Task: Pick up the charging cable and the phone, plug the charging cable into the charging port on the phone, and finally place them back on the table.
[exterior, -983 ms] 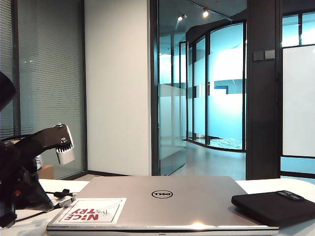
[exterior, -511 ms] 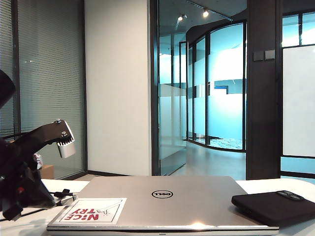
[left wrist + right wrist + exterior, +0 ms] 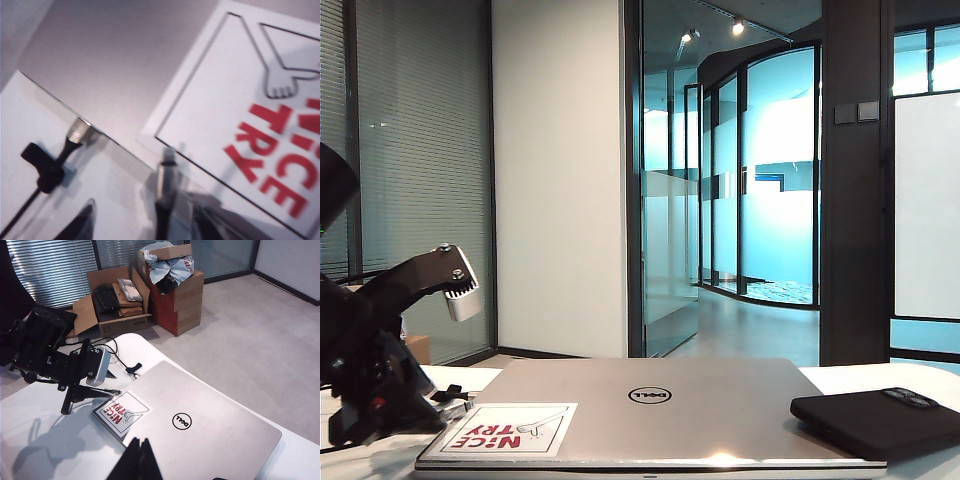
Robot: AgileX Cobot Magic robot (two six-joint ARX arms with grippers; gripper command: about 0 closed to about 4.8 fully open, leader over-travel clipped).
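A silver laptop (image 3: 650, 410) lies shut in the middle of the white table (image 3: 920, 378), with the round DELL logo (image 3: 649, 395) on its lid. At the lid's near corner, around eight o'clock from the logo in the exterior view, sits a white sticker (image 3: 505, 428) printed in red with "NICE TRY" and a small line drawing; the left wrist view catches "TRY" and part of "NICE" close up.

The phone (image 3: 880, 418) rests at the laptop's three o'clock edge in the exterior view, a black slab with its camera bump (image 3: 907, 397) showing, and nothing touches it.

The charging cable (image 3: 47, 172) lies on the table just off the laptop's edge, its silver plug (image 3: 78, 130) touching or nearly touching the lid's rim and its black tie (image 3: 35, 156) close behind it.

The left gripper (image 3: 145, 220) sits low at the sticker corner, around eight o'clock in the exterior view. Its fingers (image 3: 80, 225) stand apart with a cable's silver plug between them. A second earlier the arm sat slightly further out to nine o'clock; since then it has edged toward the laptop and the wrist camera housing (image 3: 460, 296) has tipped up a little.

The right gripper (image 3: 141, 462) hangs above the laptop's near side, jaws pressed together and empty.
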